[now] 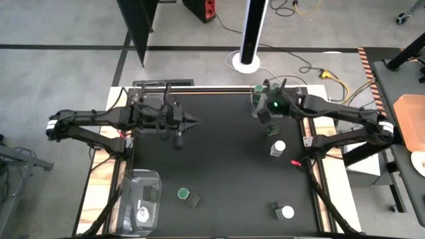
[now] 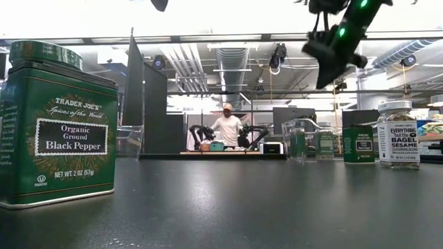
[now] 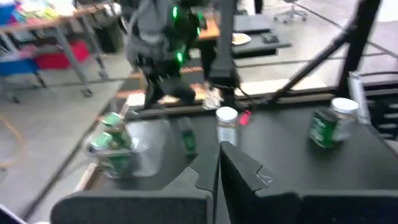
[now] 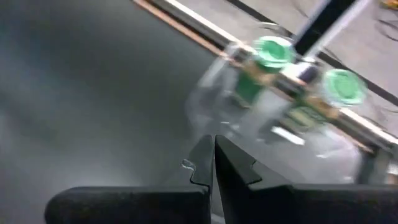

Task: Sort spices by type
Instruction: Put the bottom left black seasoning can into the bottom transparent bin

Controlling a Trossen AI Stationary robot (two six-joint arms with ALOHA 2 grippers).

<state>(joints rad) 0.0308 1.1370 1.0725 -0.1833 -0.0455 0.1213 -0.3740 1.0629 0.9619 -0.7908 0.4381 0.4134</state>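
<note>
Left gripper (image 1: 192, 121) hung closed and empty at ten o'clock. Green-lidded jar (image 1: 186, 195) stood upright at six, well apart. Right gripper (image 1: 260, 109) hovered shut, empty, over the clear tray (image 1: 254, 99) at one; white-lidded jars (image 1: 277, 147) near, toward five.

Green-lidded jars (image 4: 274, 51), black table (image 1: 219, 153)
</note>
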